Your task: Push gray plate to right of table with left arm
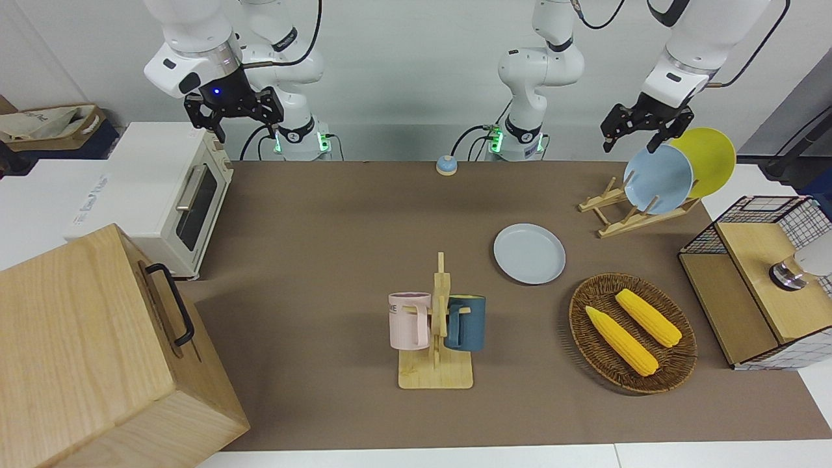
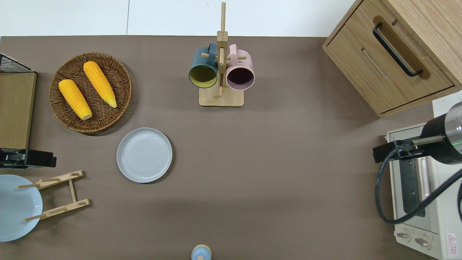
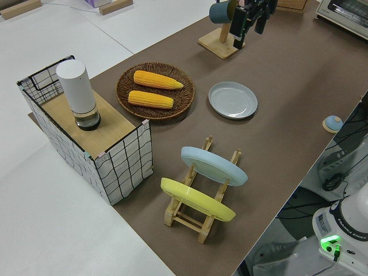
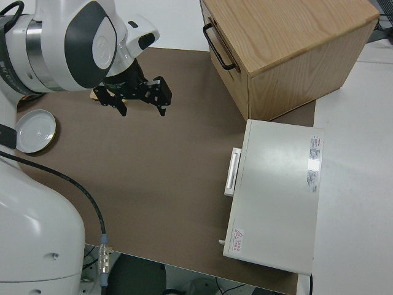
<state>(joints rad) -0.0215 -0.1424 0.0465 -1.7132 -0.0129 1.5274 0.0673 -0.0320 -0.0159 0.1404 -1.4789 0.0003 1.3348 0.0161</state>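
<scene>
Right now the left gripper [image 1: 640, 133] hangs with its fingers apart above the wooden plate rack [image 1: 634, 211], touching nothing. The gray plate [image 1: 529, 253] lies flat on the table [image 1: 325, 260], below the gripper and off toward the right arm's end, just beside the corn basket [image 1: 632, 331]. To push well, I judge the gripper should drop low at the plate's rim on the rack side, clear of the rack and basket, then sweep steadily toward the right arm's end. The right arm is parked
</scene>
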